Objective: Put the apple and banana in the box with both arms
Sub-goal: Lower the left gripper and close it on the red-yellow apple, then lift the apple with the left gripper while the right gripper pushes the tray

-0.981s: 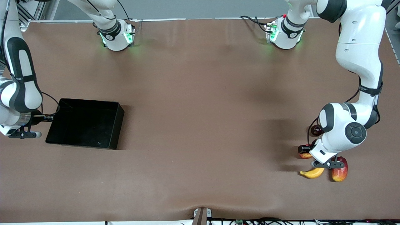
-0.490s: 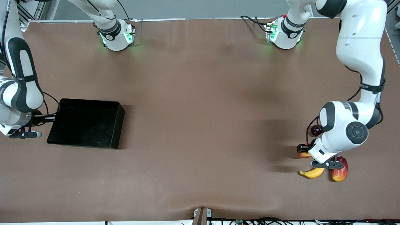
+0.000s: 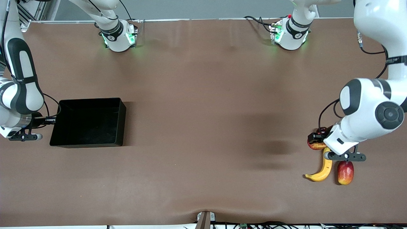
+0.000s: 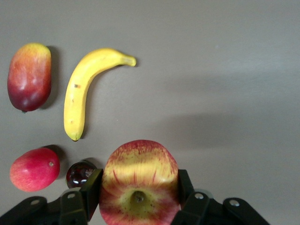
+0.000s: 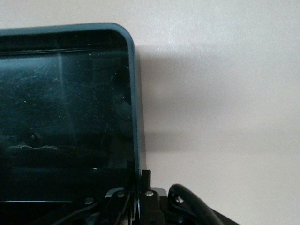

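Observation:
My left gripper (image 4: 138,193) is shut on the apple (image 4: 138,180), red with yellow streaks, one finger on each side; it hangs (image 3: 316,145) above the table by the other fruit at the left arm's end. The yellow banana (image 3: 321,168) lies on the table under the left hand, seen whole in the left wrist view (image 4: 82,91). The black box (image 3: 89,101) sits at the right arm's end. My right gripper (image 5: 139,180) is shut on the box's side wall (image 5: 136,117), one finger inside and one outside, and shows at that wall in the front view (image 3: 51,120).
A red-yellow mango (image 3: 345,172) lies beside the banana. A plain pink-red fruit (image 4: 34,168) and a small dark round fruit (image 4: 79,172) lie close under the apple. The brown table (image 3: 203,127) stretches between box and fruit.
The left arm has risen with the apple, uncovering the banana. The right gripper has closed on the box wall, and the box has turned a little, now square to the table.

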Tool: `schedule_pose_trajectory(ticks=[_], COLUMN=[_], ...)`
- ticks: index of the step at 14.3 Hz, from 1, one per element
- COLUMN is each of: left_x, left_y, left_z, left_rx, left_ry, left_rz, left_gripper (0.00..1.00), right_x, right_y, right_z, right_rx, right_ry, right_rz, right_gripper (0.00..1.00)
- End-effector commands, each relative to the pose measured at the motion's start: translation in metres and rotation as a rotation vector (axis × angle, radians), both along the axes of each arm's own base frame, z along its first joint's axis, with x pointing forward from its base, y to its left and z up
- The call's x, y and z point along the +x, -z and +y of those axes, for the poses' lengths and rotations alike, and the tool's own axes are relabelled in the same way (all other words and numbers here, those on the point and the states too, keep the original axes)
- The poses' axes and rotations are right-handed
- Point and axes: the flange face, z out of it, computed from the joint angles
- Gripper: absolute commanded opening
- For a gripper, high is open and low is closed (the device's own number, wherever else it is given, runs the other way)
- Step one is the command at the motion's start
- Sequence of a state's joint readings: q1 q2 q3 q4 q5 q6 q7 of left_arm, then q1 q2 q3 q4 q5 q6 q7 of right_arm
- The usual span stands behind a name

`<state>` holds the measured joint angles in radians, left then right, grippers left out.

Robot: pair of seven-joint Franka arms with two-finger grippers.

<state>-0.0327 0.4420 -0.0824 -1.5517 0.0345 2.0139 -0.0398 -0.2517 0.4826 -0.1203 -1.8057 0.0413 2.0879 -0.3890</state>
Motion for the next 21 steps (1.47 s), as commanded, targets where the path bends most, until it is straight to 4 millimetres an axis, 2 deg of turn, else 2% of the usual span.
schedule_pose_trajectory(ticks=[1,2,4,6,7,9,11,13,14,18,21], left_x=[-0.013,-0.014,-0.015,-0.010,-0.010,-0.008,-0.006,-0.002,-0.002,-0.002,-0.002], left_y=[-0.018,-0.018,-0.019,-0.021,-0.020,-0.013,-0.008,-0.018,-0.021,-0.026,-0.027], left_z=[-0.017,-0.017,-0.027,-0.034,-0.038,-0.031,-0.030,-0.031,-0.031,-0.026,-0.019], left_rx=[0.005,0.001,-0.004,-0.002,-0.007,-0.003,0.000,-0.006,-0.007,-0.006,-0.003], left_ry=[-0.009,-0.047,-0.109,-0.139,-0.143,-0.163,-0.180,-0.195,-0.197,-0.208,-0.221], left_rz=[0.001,0.015,0.015,0.002,0.003,0.009,0.013,-0.008,-0.012,-0.014,-0.014], left_gripper=[0.00,0.00,0.00,0.00,0.00,0.00,0.00,0.00,0.00,0.00,0.00], right_x=[0.013,0.020,0.029,0.035,0.039,0.045,0.048,0.050,0.050,0.047,0.037], right_y=[-0.041,-0.059,-0.078,-0.086,-0.091,-0.104,-0.103,-0.104,-0.104,-0.100,-0.076], right_z=[0.004,0.011,0.034,0.078,0.108,0.162,0.218,0.268,0.300,0.403,0.475], right_rx=[0.069,0.103,0.113,0.105,0.100,0.109,0.137,0.202,0.235,0.240,0.226], right_ry=[0.031,0.044,0.091,0.103,0.083,0.088,0.120,0.139,0.165,0.200,0.200], right_rz=[-0.007,0.018,0.070,0.113,0.125,0.117,0.135,0.135,0.141,0.081,0.042], right_gripper=[0.00,0.00,0.00,0.00,0.00,0.00,0.00,0.00,0.00,0.00,0.00])
